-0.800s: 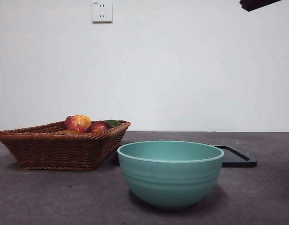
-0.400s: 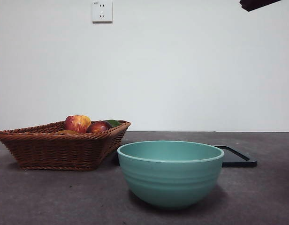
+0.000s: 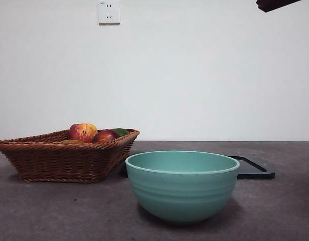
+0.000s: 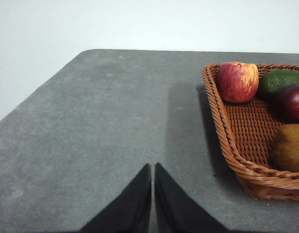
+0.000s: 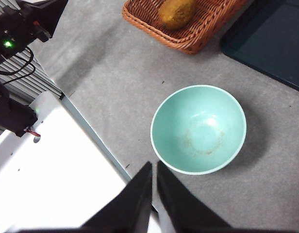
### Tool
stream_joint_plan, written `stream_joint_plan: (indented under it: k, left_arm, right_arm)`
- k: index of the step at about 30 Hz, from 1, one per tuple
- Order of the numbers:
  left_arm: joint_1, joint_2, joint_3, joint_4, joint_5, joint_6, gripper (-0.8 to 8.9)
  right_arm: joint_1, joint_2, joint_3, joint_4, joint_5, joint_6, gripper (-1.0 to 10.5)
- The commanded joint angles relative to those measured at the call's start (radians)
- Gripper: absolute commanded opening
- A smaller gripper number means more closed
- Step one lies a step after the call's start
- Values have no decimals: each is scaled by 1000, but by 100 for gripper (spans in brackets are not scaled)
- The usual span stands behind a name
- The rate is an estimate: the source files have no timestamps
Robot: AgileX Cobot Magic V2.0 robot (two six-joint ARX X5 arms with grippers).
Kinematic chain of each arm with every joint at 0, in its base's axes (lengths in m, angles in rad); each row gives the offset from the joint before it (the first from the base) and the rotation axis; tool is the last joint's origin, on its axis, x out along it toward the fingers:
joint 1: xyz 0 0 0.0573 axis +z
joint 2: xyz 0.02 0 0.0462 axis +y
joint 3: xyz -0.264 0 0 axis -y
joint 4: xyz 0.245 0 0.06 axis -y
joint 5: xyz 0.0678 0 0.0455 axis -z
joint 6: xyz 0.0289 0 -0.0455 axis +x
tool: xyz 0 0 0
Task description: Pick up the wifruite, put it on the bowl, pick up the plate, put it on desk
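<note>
The brown oval wifruite (image 4: 289, 147) lies in a wicker basket (image 4: 232, 145); it also shows in the right wrist view (image 5: 177, 13), and only its top shows in the front view (image 3: 70, 142). The teal bowl (image 3: 182, 186) stands empty on the desk (image 3: 54, 211), and shows from above in the right wrist view (image 5: 198, 129). A flat dark plate (image 3: 252, 168) lies behind the bowl (image 5: 273, 43). My left gripper (image 4: 153, 167) is shut and empty over bare desk beside the basket. My right gripper (image 5: 154, 167) is shut and empty, high up, short of the bowl.
The basket (image 3: 64, 158) also holds a red-yellow apple (image 3: 83, 132), a dark red fruit (image 3: 105, 136) and a green fruit (image 4: 280, 80). A black arm tip (image 3: 275, 4) shows at the top right. A white stand with cables (image 5: 23, 111) borders the desk.
</note>
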Motion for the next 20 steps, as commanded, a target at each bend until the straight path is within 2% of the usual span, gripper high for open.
stream_joint_plan:
  k: [1,3,6,13,17,20]
  left_arm:
    - [3,-2,-21,-6,-5,5,10]
    - [3,-2,-21,-6,-5,5,9]
    - [3,-2,-21,-6,-5,5,9]
    - [3,-2,-21,-6,-5,4,9]
    - [3,-2,-21,-6,-5,5,9]
    - [3,-2,-21,-6,-5,5,9]
  right_arm:
    - [6,5,18,3,0,-18,5]
    - [11,-9,19,-4,1,-25,5]
    - [-31,-64,18,6,67,-124,5]
    - [-302,-331,-77,230,156,-191,5]
    - [-426,-480,-226,372,294,-223,5]
    - [-498,-587,-375,464,296,-215,5]
